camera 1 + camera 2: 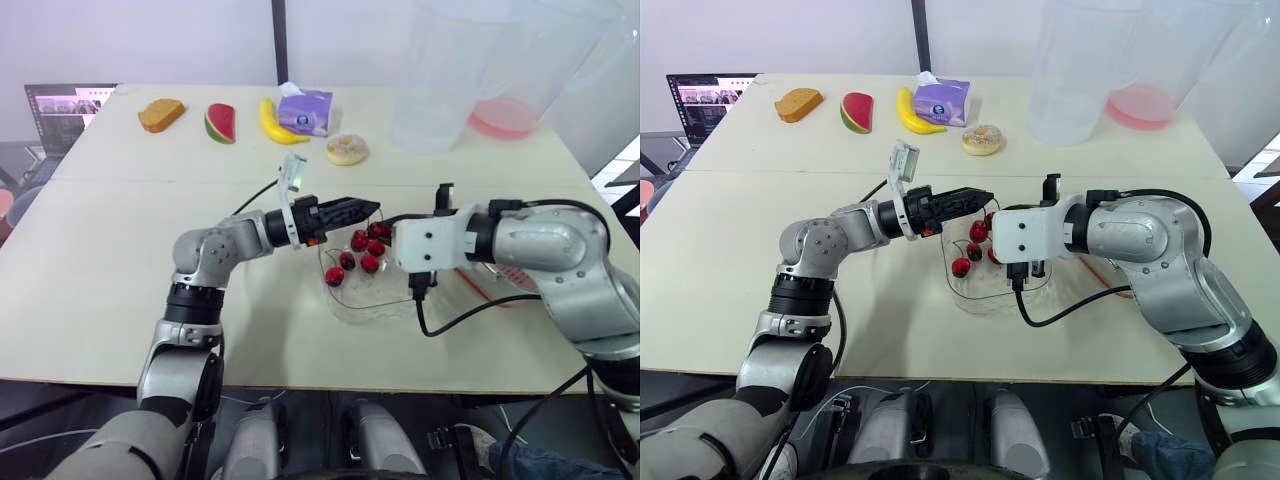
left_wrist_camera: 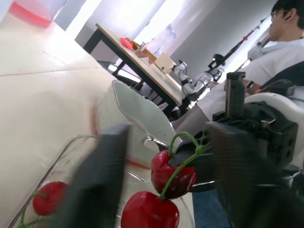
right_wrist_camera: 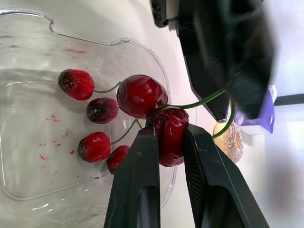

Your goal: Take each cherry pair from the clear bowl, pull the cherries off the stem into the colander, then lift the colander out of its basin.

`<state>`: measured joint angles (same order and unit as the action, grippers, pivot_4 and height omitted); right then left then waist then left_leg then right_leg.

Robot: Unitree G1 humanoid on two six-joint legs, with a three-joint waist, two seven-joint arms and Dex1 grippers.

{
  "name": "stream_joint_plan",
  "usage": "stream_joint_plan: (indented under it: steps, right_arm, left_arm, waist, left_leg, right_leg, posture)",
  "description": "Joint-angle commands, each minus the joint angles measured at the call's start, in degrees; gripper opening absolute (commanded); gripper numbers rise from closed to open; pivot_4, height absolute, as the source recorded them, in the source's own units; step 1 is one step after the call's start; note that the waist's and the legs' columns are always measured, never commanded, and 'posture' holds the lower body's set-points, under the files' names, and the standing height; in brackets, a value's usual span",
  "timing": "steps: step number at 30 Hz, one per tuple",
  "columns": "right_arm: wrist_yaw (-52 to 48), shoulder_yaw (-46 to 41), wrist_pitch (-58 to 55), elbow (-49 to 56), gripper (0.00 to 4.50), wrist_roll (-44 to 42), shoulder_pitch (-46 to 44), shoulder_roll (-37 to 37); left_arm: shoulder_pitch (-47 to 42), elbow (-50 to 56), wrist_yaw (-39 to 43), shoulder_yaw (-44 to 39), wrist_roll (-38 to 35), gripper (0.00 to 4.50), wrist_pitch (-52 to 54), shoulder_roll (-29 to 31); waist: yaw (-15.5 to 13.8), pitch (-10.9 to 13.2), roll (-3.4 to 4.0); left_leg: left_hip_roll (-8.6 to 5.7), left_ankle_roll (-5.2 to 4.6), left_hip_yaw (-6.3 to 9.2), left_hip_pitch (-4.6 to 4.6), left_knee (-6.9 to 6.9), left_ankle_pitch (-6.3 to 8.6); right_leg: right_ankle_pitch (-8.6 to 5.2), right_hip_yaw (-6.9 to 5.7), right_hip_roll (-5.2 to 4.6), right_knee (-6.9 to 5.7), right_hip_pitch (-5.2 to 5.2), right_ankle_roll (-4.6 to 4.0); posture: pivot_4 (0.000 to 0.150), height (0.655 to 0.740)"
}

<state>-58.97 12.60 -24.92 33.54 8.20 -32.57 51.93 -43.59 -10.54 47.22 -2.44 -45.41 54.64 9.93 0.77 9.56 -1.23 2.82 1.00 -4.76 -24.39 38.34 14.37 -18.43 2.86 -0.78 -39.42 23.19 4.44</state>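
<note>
Clear bowl (image 3: 28,118) on the desk (image 1: 100,250) holds several loose cherries (image 3: 76,84). Just above it the cherry pair (image 3: 141,95) stretches crosswise between the arms: left gripper (image 1: 368,208) is closing on its stem (image 3: 199,101), right gripper (image 3: 168,129) clenches one cherry.

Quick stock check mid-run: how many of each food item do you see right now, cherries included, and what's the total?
Dark red cherries: 6, one pinched in the right end effector, its green stem at the left end effector
Brown bread slice: 1
Red watermelon wedge: 1
Yellow banana: 1
Pale ring donut: 1
Total: 10
</note>
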Motion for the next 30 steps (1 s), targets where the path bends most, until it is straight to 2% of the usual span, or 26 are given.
stream_joint_plan:
  steps: [1, 2, 22, 25, 29, 30]
  right_arm:
    - [0.43, -0.89, -0.07, 1.7, 0.38, 0.01, -1.29, -0.26]
    - [0.44, -0.87, -0.14, 1.72, 0.38, 0.02, -1.33, -0.29]
    - [0.56, -1.03, -0.85, 2.01, 0.38, 0.22, -0.92, -0.23]
    - [0.58, -1.08, -0.88, 2.11, 0.38, 0.2, -0.91, -0.23]
    - [0.55, -1.02, -1.16, 2.22, 0.38, 0.16, -0.93, -0.28]
    - [0.53, -1.01, -1.25, 2.25, 0.38, 0.13, -0.92, -0.29]
  left_arm:
    - [0.43, 1.85, 0.5, 0.96, 0.21, 0.54, -0.3, -0.26]
    - [0.51, 1.93, 0.53, 1.16, 0.15, 0.05, -0.08, -0.19]
    - [-0.46, 1.97, 0.91, 0.19, -1.63, 0.05, 0.91, -0.19]
    - [-0.37, 2.22, 0.49, 0.53, -1.19, 0.95, 0.8, -0.25]
    - [-0.4, 2.12, -0.39, 0.21, -1.13, 3.01, 0.85, -0.77]
    - [-0.45, 2.06, -0.46, 0.09, -1.18, 3.01, 0.78, -0.87]
  waist:
    - [0.0, 0.0, 0.0]
    - [0.0, 0.0, 0.0]
    - [0.0, 0.0, 0.0]
    - [0.0, 0.0, 0.0]
    - [0.0, 0.0, 0.0]
    - [0.0, 0.0, 0.0]
  left_leg:
    - [0.0, 0.0, 0.0, 0.0, 0.0, 0.0]
    - [0.0, 0.0, 0.0, 0.0, 0.0, 0.0]
    - [0.0, 0.0, 0.0, 0.0, 0.0, 0.0]
    - [0.0, 0.0, 0.0, 0.0, 0.0, 0.0]
    - [0.0, 0.0, 0.0, 0.0, 0.0, 0.0]
    - [0.0, 0.0, 0.0, 0.0, 0.0, 0.0]
  right_leg:
    - [0.0, 0.0, 0.0, 0.0, 0.0, 0.0]
    - [0.0, 0.0, 0.0, 0.0, 0.0, 0.0]
    - [0.0, 0.0, 0.0, 0.0, 0.0, 0.0]
    - [0.0, 0.0, 0.0, 0.0, 0.0, 0.0]
    - [0.0, 0.0, 0.0, 0.0, 0.0, 0.0]
    - [0.0, 0.0, 0.0, 0.0, 0.0, 0.0]
  posture:
    - [0.15, 0.74]
    - [0.15, 0.74]
    - [0.15, 0.74]
    - [0.15, 0.74]
    - [0.15, 0.74]
    - [0.15, 0.74]
